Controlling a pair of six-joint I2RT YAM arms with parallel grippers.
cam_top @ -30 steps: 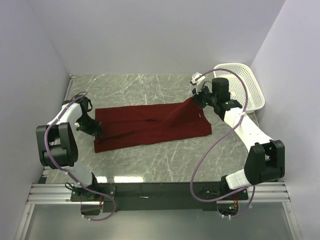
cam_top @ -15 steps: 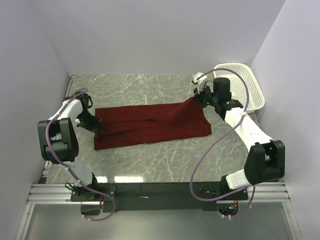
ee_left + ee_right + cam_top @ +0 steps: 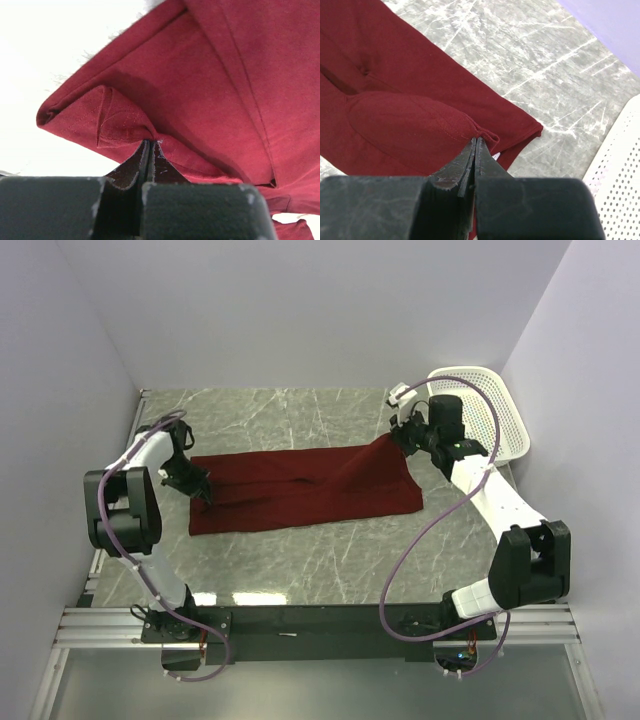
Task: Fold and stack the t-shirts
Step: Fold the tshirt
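We saw the left arm [image 3: 118,518] and right arm [image 3: 482,492] in white shells with bulky black joints, purple cables [image 3: 392,575] looping alongside, black fingers [image 3: 452,175] scuffed pale.

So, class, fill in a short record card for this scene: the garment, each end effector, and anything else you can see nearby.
garment: dark red trousers, spread lengthwise on the table
left end effector: shut on the trousers' left end
right end effector: shut on the trousers' right end, cloth pulled up there
basket: white, perforated, far right
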